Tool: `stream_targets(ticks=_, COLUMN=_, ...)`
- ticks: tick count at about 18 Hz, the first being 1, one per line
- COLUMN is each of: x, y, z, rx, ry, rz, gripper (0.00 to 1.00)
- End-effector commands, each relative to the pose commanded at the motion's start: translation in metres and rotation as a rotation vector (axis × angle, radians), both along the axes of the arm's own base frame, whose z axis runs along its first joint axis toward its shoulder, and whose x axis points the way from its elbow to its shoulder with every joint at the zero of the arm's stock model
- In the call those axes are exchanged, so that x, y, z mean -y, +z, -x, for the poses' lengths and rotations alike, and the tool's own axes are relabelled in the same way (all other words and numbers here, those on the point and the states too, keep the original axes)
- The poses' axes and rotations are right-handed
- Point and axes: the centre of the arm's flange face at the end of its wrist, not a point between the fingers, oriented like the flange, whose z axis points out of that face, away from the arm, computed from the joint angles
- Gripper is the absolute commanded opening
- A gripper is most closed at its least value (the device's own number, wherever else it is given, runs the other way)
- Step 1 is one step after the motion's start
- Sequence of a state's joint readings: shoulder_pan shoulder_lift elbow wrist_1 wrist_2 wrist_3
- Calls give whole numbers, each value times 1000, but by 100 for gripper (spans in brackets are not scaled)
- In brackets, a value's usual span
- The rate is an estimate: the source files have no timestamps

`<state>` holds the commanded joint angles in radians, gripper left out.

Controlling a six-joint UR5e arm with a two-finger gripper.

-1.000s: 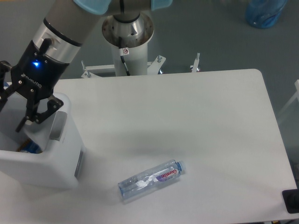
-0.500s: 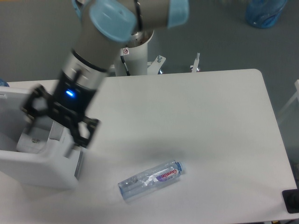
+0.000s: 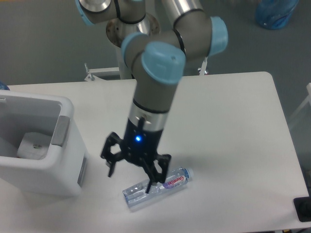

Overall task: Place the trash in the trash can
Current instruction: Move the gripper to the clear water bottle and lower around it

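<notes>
Bottle [image 3: 156,187] lies flat near the table's [image 3: 233,126] front edge, long axis running 2 to 8 o'clock, blue cap at 2. Gripper [image 3: 130,174] is spread wide and empty, bottle just off at its 4 o'clock, right fingertip over the bottle's body. Trash can [image 3: 58,167] sits at 9 o'clock.

floor [image 3: 43,43]: grey, bare | table [image 3: 233,121]: white, rounded corners | far corner: blue bag [image 3: 276,12] on floor

A white table [image 3: 233,121] lay under the gripper. A blue translucent container [image 3: 276,12] stood on the grey floor [image 3: 43,43], far off up and right of it.
</notes>
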<state>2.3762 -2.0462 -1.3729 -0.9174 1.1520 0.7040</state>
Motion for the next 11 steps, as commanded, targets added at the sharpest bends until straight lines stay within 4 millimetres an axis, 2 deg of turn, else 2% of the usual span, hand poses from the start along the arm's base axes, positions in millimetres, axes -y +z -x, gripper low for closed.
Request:
stream_targets(ticks=3, x=0, y=-22, z=1, rx=-38, ry=-55, rz=51, gripper=100)
stream_targets(ticks=6, x=5, y=-56, z=-3, rx=-89, ry=-113, rz=149, gripper=100)
stream_targets(ticks=7, x=-2, y=-68, z=-16, rx=-100, ry=-166, rz=171, gripper=100)
stream_targets(ticks=11, x=-16, y=-104, z=-20, rx=-108, ry=-243, rz=209, gripper=100)
